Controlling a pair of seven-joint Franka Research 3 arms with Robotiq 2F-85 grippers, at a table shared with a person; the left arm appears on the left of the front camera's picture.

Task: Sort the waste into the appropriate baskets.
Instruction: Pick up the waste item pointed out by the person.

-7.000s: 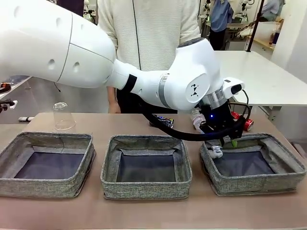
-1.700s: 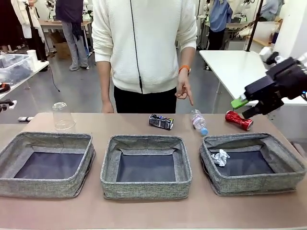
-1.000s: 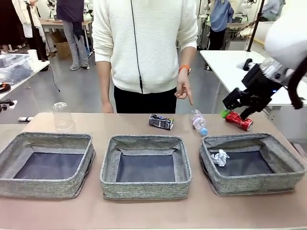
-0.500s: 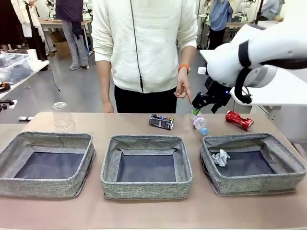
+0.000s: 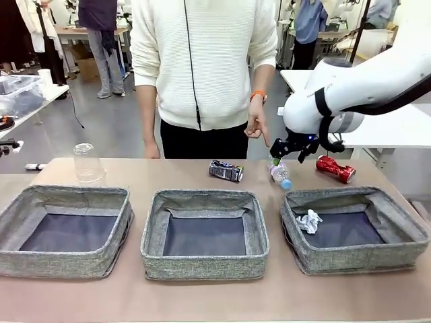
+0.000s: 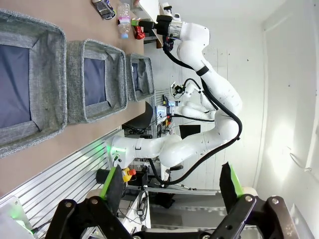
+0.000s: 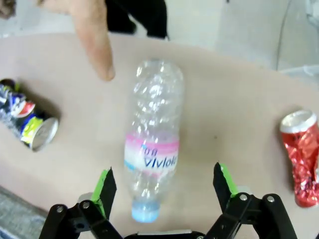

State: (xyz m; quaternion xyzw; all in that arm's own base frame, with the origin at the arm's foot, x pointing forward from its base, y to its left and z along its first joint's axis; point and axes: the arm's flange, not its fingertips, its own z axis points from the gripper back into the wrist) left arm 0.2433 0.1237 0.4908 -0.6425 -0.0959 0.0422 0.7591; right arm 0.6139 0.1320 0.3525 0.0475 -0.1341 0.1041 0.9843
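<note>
Right claw (image 7: 164,185), apart, over the bottle (image 7: 153,149); left claw (image 6: 170,181) apart too. The nearest basket (image 5: 357,259) holds a paper wad (image 5: 309,221)

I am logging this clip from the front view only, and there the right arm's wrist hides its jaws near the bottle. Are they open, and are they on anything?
Observer: They are open and hold nothing. In the right wrist view the green pads stand either side of the bottle, not touching it.
Operator: Is the person touching the bottle?
Observer: No. The person's finger points down beside the bottle's far end, with bare table between them.
Operator: And the left arm?
Observer: In the left wrist view its jaws are open and empty, away from the baskets.
</note>
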